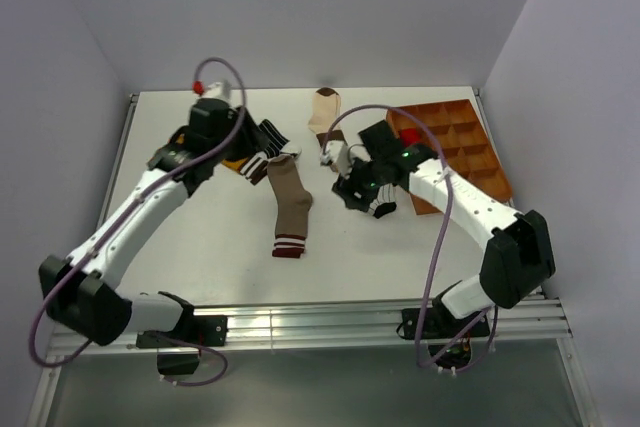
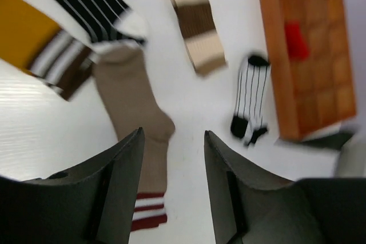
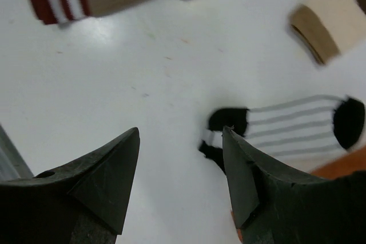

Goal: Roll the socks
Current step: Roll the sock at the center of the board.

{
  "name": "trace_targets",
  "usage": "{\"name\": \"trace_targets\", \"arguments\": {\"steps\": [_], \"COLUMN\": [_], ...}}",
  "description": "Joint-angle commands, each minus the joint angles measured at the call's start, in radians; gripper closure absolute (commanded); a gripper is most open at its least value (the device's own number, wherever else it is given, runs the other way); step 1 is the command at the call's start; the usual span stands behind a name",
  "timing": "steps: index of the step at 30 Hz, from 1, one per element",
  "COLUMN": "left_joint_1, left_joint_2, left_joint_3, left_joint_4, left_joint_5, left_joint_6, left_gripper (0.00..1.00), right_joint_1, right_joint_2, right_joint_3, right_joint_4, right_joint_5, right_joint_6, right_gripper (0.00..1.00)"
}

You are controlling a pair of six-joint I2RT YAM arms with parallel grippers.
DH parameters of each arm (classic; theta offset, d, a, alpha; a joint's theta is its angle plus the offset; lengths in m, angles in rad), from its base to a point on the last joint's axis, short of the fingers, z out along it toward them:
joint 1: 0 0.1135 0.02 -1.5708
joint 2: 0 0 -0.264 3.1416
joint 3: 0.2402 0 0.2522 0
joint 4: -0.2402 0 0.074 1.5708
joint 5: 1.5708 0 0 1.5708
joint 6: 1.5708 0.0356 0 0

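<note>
Brown compartmented tray [image 1: 470, 162] sits at the right rear of the white bench [image 1: 200, 237]. You will find one item in it: the red sock [image 1: 408, 135], bunched in a compartment near the tray's left edge.

Five socks lie flat on the bench outside the tray:
- Taupe sock [image 1: 290, 205]: at the centre, stretched out, with its dark red and white striped cuff toward the near edge.
- Black-white striped sock [image 1: 268, 137]: it has a white patch at the end that touches the taupe sock's far end.
- Mustard yellow sock [image 2: 23, 32]: left of the striped one, with a brown and white banded cuff.
- Cream-and-brown sock [image 1: 325, 112]: at the rear centre, apart from the others.
- White pinstriped sock [image 3: 291, 127]: between the taupe sock and the tray, with black patches at both ends.

Consult the wrist views for detail the top view lacks. From above, the right arm covers most of the pinstriped sock and the left arm covers most of the mustard one. The right wrist view shows the pinstriped sock clearly. The left wrist view, though blurred, shows all six socks.

Left tool [image 2: 172, 135]: jaws partly apart with nothing between them, hanging over the taupe sock.

Right tool [image 3: 180, 131]: jaws wide with nothing gripped, over bare bench, the pinstriped sock just beside one finger.
</note>
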Motion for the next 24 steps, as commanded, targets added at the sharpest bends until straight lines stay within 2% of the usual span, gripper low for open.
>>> {"name": "trace_targets", "arguments": {"steps": [1,5,12,24], "left_joint_1": [0.081,0.144,0.172,0.186], "left_joint_2": [-0.131,-0.205,-0.24,-0.23], "left_joint_3": [-0.005,-0.005,-0.063,-0.175], "left_joint_4": [-0.025,-0.051,-0.033,0.073], "left_joint_5": [-0.12,-0.132,-0.108,-0.028], "left_joint_6": [-0.096,-0.091,-0.096,-0.096], "left_gripper": [0.47,0.45,0.45,0.46], "right_joint_1": [0.138,0.305,0.467,0.598], "right_joint_2": [-0.01,0.045,0.165,0.303], "right_joint_3": [-0.041,-0.045,-0.077,-0.093], "right_joint_4": [0.128,0.2,0.342,0.472], "right_joint_5": [0.064,0.102,0.16,0.297], "right_joint_6": [0.021,0.067,0.159,0.254], "right_gripper": [0.33,0.33,0.33,0.35]}}
